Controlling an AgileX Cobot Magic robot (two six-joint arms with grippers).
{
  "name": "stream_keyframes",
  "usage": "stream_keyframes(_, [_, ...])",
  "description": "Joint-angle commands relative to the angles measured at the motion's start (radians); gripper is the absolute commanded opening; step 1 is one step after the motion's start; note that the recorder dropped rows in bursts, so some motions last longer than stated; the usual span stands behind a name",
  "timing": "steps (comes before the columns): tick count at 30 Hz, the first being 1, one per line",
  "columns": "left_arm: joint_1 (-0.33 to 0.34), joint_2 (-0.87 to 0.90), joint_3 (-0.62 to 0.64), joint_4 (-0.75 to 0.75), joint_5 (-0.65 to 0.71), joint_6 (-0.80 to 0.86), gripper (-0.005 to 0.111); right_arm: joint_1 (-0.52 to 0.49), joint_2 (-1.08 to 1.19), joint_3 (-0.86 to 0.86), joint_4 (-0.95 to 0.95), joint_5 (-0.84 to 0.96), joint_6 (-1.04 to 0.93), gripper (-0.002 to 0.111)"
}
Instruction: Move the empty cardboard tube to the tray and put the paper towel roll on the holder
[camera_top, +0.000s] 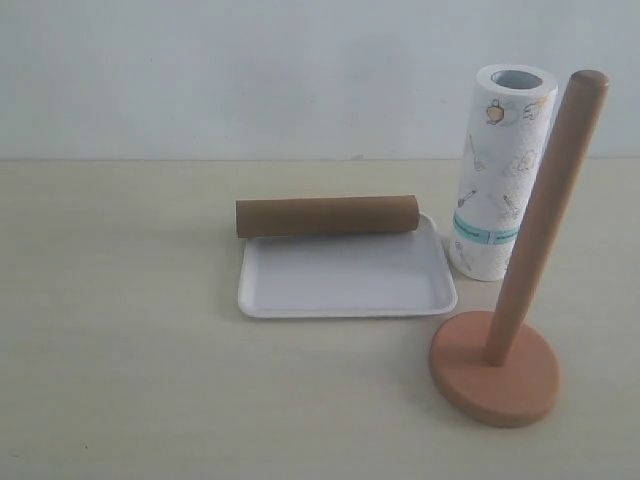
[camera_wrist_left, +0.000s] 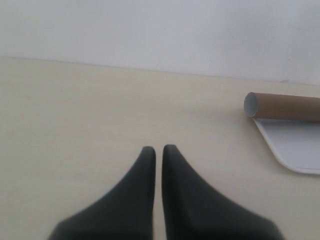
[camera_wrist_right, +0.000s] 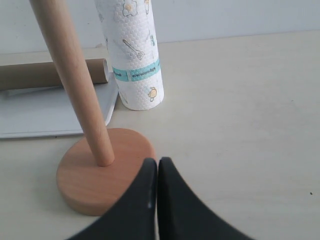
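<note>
Nearest the bench's front edge, the holder (camera_top: 492, 372) was found with its post bare. Behind it the paper towel roll (camera_top: 500, 180) was stood upright on the bench, just beside the tray (camera_top: 345, 275). The empty cardboard tube (camera_top: 326, 215) was laid along the tray's far rim, so that step was judged done; the roll was not yet mounted. The left gripper (camera_wrist_left: 159, 149) and the right gripper (camera_wrist_right: 157, 162) were pressed together, empty.

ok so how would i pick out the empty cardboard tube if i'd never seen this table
Find the white tray in the middle of the table. The empty cardboard tube lies on its side along the tray's far edge. It is plain brown and hollow, unlike the upright printed white paper towel roll and the holder with its thinner solid post.
</note>
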Motion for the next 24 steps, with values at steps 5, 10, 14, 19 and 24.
stream_keyframes(5, [0.001,-0.002,0.004,0.003,-0.003,-0.008,0.004,-0.007,-0.005,-0.001,0.0,-0.005,-0.001,0.0])
stream_keyframes(10, [0.001,-0.002,0.004,0.003,-0.022,-0.008,0.004,-0.007,-0.005,-0.001,0.0,-0.005,-0.001,0.0])
stream_keyframes(14, [0.001,-0.002,-0.124,-0.31,-0.024,-0.008,0.004,-0.007,-0.005,-0.001,0.0,-0.005,-0.001,0.0])
stream_keyframes(19, [0.001,-0.002,-0.192,-0.53,-0.281,-0.008,0.004,-0.007,-0.005,-0.001,0.0,-0.005,-0.001,0.0])
stream_keyframes(24, [0.001,-0.002,-0.199,-0.518,-0.547,-0.01,0.004,-0.007,-0.005,-0.001,0.0,-0.005,-0.001,0.0])
